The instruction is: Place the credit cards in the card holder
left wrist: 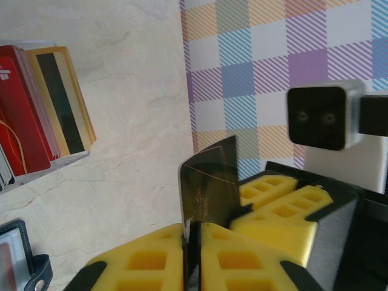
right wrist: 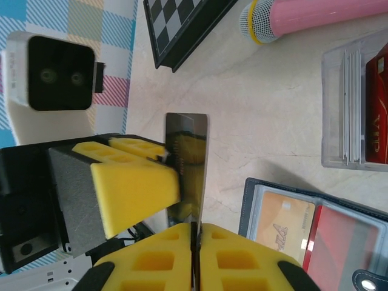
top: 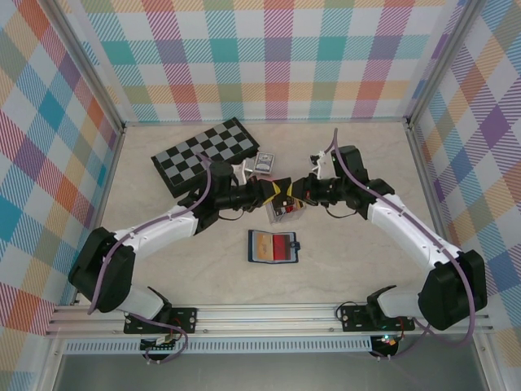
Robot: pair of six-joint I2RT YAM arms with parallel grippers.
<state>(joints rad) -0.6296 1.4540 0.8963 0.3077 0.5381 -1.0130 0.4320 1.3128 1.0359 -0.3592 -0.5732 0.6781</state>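
Left hand and right hand are both clenching the black credit card mid-air over the desk. Card holder is lying open nearby, toward the bases. Looks like a handover: one hand needs to release, the other carries the card to a slot.

On the red card in the clear box, at 3 o'clock in the right wrist view, gold letters that look like "VIP" can be seen. Small gold writing is seen on the black card, but it cannot be read.
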